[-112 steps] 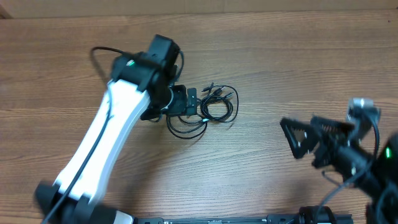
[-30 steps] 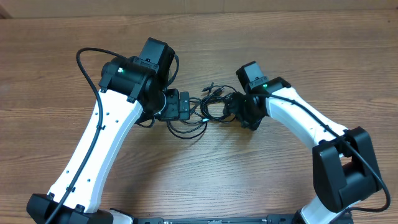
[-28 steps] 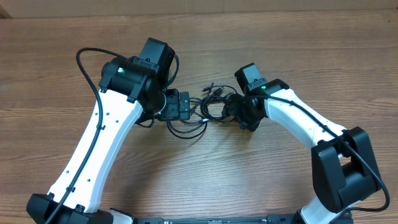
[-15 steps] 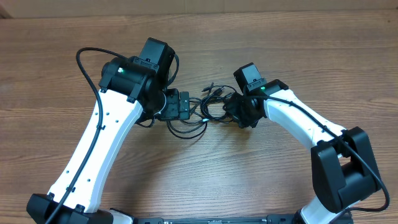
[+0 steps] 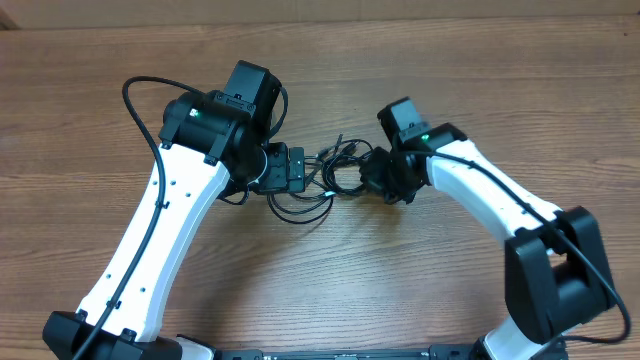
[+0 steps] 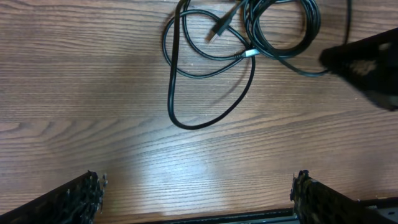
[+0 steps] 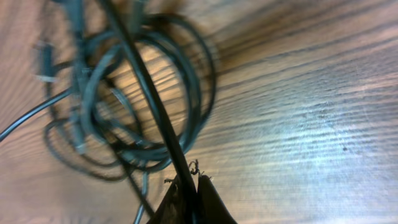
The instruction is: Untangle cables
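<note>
Two claws work one tangle on the table [image 5: 480,80]. Hazard: the gripped strand runs straight through the coiled loops, and nothing anchors the opposite side. A pull from here probably drags the whole bundle across the wood or cinches a knot instead of freeing a strand. The thin strand may also slip out of the closed tips.

Nearest the tangle's left side, the left claw [image 5: 300,170] stands fully open, fingers wide apart over bare wood, holding nothing. The cables [image 5: 345,172] lie just beyond it, between both claws. On their far right, the right claw [image 7: 186,190] is closed, pinching one strand.
</note>
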Controlling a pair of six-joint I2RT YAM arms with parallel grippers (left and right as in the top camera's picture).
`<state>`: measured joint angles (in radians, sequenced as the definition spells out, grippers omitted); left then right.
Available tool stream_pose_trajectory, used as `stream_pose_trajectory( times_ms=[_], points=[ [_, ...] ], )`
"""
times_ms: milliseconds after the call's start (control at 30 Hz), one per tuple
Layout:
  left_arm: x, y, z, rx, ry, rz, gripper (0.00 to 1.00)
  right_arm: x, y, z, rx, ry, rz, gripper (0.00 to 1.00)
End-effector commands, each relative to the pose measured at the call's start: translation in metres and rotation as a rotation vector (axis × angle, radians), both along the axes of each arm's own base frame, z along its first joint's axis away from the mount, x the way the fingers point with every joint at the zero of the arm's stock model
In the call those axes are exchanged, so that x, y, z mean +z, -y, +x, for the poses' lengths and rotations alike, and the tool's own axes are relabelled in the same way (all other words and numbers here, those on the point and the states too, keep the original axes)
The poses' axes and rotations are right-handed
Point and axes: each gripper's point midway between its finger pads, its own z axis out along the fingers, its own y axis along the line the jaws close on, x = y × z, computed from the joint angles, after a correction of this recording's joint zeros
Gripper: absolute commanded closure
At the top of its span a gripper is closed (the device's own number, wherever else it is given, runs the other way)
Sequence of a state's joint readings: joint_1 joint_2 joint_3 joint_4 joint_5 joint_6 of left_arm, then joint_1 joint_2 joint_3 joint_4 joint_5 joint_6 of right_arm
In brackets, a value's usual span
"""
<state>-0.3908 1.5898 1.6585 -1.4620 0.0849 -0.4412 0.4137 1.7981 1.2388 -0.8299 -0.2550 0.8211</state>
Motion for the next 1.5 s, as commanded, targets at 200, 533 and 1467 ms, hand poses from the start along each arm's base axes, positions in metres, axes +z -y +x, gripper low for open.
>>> stream_pose_trajectory(
  times_ms=[200, 533, 1467],
  points=[
    [0.0, 0.0, 0.002, -0.008, 0.005, 0.011, 0.0, 0.246, -0.004, 0.04, 0.242, 0.655, 0.119, 0.96],
    [0.0, 0.0, 0.002, -0.008, 0.005, 0.011, 0.0, 0.334, 0.008, 0.008, 0.259, 0.873, 0.155, 0.96],
    [0.0, 0.0, 0.002, -0.008, 0.005, 0.011, 0.0, 0.2, 0.059, 0.025, 0.05, 0.397, -0.218, 0.96]
  ],
)
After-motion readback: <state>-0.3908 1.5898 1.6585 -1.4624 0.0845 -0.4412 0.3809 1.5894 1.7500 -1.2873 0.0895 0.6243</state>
